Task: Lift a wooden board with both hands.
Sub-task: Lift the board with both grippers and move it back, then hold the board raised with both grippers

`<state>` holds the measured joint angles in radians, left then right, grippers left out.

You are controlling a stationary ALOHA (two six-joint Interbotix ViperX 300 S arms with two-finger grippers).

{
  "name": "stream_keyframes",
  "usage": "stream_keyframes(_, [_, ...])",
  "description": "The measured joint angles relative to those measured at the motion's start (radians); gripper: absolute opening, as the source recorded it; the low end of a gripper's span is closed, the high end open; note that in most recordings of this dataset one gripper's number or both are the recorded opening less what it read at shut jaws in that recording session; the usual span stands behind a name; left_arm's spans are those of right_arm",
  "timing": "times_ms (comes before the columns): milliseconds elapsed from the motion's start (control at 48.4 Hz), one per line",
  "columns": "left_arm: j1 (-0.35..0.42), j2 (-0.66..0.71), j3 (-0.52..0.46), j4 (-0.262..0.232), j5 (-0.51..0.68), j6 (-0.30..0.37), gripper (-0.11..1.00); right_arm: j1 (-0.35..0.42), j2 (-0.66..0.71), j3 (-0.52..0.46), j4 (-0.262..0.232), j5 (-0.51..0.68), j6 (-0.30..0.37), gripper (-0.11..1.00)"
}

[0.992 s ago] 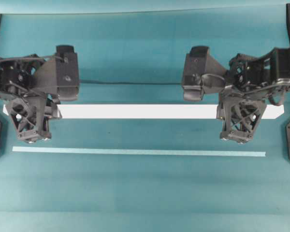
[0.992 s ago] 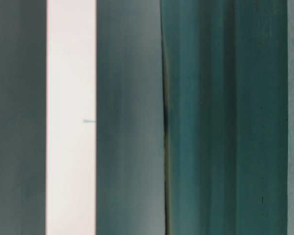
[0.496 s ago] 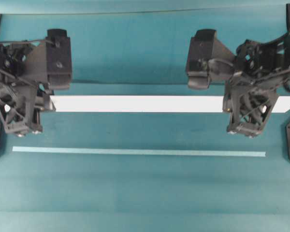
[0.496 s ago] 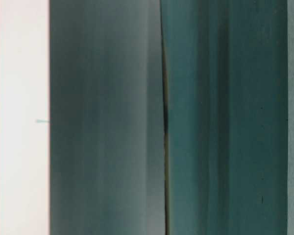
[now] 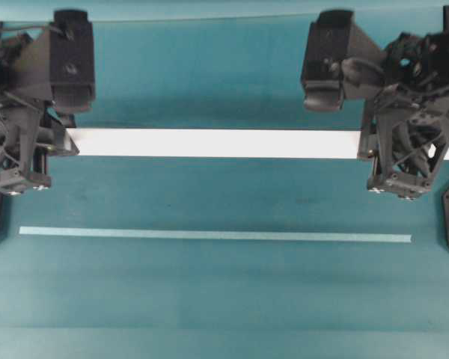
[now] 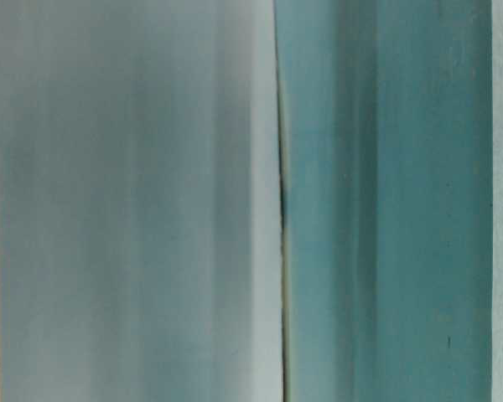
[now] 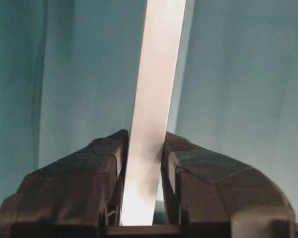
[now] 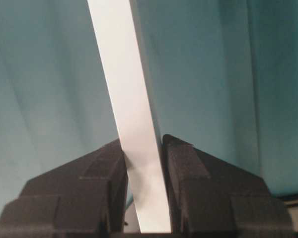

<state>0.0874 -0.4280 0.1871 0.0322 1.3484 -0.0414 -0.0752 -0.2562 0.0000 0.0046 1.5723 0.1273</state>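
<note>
Wooden board (image 5: 209, 143) (long, flat, white) is pinched by left tool (image 7: 143, 148) and right tool (image 8: 141, 148).

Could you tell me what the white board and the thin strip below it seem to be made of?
The board looks rigid, smooth and matte white with straight edges, possibly painted wood; no grain shows. The strip looks like flat pale teal tape or paper, though that is uncertain.

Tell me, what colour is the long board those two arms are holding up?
White. The wooden board shows best in the overhead view, against the teal table.
</note>
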Motion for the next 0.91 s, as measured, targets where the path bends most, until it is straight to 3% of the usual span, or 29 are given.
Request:
stream_keyframes(455, [0.005,0.037,-0.123,0.002,0.098,0.028,0.18,-0.002,0.012,-0.069,0.0,0.044,0.0,0.21])
stream_keyframes(909, [0.005,0.043,-0.138,0.003,0.109,0.035,0.18,0.0,0.014,-0.074,-0.002,0.052,0.0,0.21])
